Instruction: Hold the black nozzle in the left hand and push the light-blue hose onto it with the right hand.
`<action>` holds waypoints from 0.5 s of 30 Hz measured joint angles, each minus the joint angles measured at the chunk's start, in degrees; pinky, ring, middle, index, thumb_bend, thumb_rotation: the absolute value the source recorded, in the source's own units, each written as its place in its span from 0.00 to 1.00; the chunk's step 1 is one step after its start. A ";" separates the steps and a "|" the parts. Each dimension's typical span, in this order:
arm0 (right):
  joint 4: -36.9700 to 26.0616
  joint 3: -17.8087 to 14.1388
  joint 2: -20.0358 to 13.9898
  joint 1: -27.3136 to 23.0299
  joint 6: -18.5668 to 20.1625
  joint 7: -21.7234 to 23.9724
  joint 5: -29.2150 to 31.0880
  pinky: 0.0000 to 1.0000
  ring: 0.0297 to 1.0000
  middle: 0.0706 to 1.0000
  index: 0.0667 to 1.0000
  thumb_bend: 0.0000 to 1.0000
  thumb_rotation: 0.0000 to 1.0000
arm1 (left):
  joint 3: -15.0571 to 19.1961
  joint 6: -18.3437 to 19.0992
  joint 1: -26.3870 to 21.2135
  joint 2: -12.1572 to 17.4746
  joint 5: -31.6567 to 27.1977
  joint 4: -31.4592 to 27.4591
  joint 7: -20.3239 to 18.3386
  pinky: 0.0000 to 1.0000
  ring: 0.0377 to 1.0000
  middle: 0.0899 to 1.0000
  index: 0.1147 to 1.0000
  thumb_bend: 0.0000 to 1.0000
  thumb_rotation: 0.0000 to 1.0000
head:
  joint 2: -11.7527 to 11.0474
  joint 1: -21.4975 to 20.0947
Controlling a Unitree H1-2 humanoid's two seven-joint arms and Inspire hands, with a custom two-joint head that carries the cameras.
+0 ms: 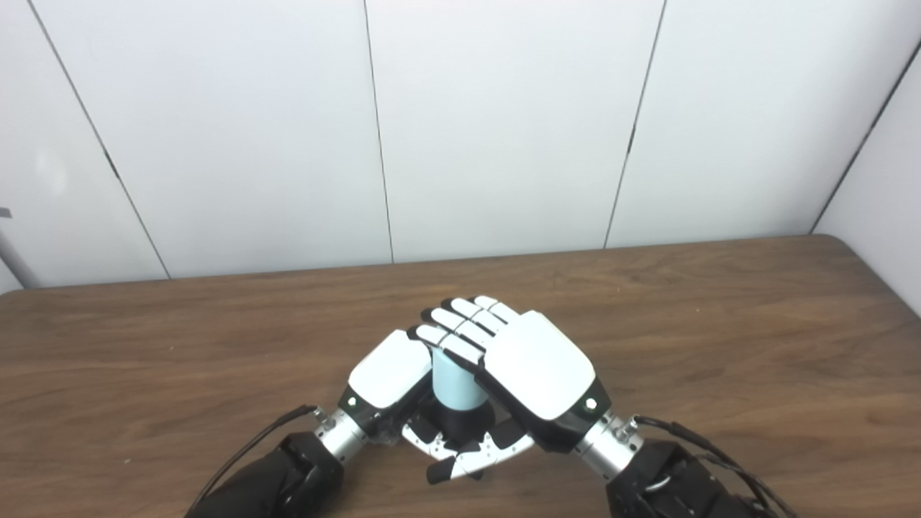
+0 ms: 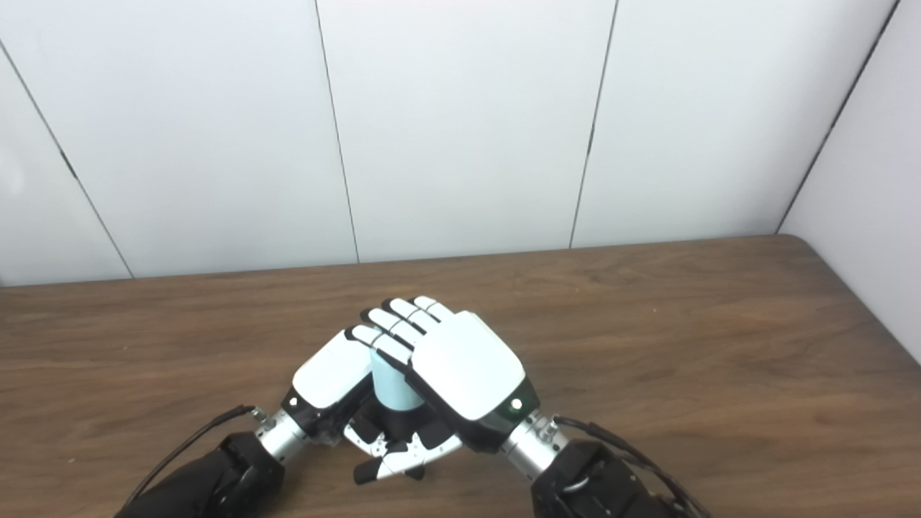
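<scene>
Both hands meet — left hand [image 1: 391, 374], right hand [image 1: 536, 367] — around light-blue hose [image 1: 455, 383] over black nozzle [image 1: 453, 419].

The light-blue hose [image 1: 455, 381] stands roughly upright as a short smooth tube, its upper end hidden under fingers. Its lower end meets the black nozzle [image 1: 455, 421], a dark rounded piece directly beneath, above the wooden table.

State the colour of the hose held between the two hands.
Light blue. The hose shows best in the left eye view, above the black nozzle.
</scene>
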 measured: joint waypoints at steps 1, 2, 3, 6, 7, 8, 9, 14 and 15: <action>0.00 0.00 -0.05 0.00 0.04 0.00 0.16 0.86 0.87 0.88 0.82 0.84 0.98 | -0.02 0.00 0.00 0.01 -0.02 0.00 0.00 0.12 0.13 0.42 0.42 0.52 0.00 | 0.00 0.00; 0.00 0.01 -0.07 -0.01 0.08 0.01 0.27 0.86 0.88 0.89 0.83 0.84 0.99 | -0.02 0.00 -0.01 0.02 -0.03 0.00 0.00 0.12 0.13 0.42 0.42 0.52 0.00 | 0.00 0.00; 0.00 0.02 -0.09 -0.01 0.12 0.01 0.31 0.86 0.88 0.89 0.83 0.84 0.99 | -0.03 0.00 -0.01 0.02 -0.06 -0.01 0.00 0.12 0.13 0.42 0.42 0.52 0.00 | 0.00 0.00; 0.00 0.02 -0.15 -0.02 0.18 0.07 0.47 0.87 0.88 0.89 0.83 0.84 1.00 | -0.06 0.00 -0.03 0.04 -0.11 -0.01 0.00 0.11 0.12 0.42 0.41 0.52 0.00 | -0.09 0.00; 0.00 0.02 -0.16 -0.03 0.19 0.08 0.50 0.87 0.88 0.89 0.83 0.84 1.00 | -0.09 0.00 -0.05 0.04 -0.17 -0.01 0.00 0.11 0.12 0.42 0.41 0.52 0.00 | -0.09 0.00; 0.00 0.03 -0.17 -0.03 0.19 0.08 0.53 0.87 0.88 0.88 0.82 0.84 1.00 | -0.18 0.01 -0.08 0.06 -0.28 -0.01 0.00 0.11 0.11 0.42 0.41 0.52 0.00 | -0.09 0.00; 0.00 0.03 -0.19 -0.03 0.19 0.08 0.57 0.87 0.88 0.88 0.82 0.84 1.00 | -0.27 0.02 -0.11 0.08 -0.39 -0.01 0.01 0.10 0.11 0.42 0.41 0.52 0.00 | -0.09 0.00; 0.00 0.04 -0.32 -0.12 0.19 0.10 1.28 0.86 0.87 0.88 0.82 0.73 1.00 | -0.51 0.05 -0.22 0.13 -0.68 0.01 0.06 0.10 0.10 0.41 0.41 0.52 0.00 | -0.17 0.09; 0.00 0.04 -0.33 -0.13 0.19 0.10 1.32 0.86 0.87 0.88 0.81 0.71 1.00 | -0.50 0.05 -0.22 0.13 -0.68 0.01 0.06 0.10 0.11 0.42 0.41 0.52 0.00 | -0.18 0.09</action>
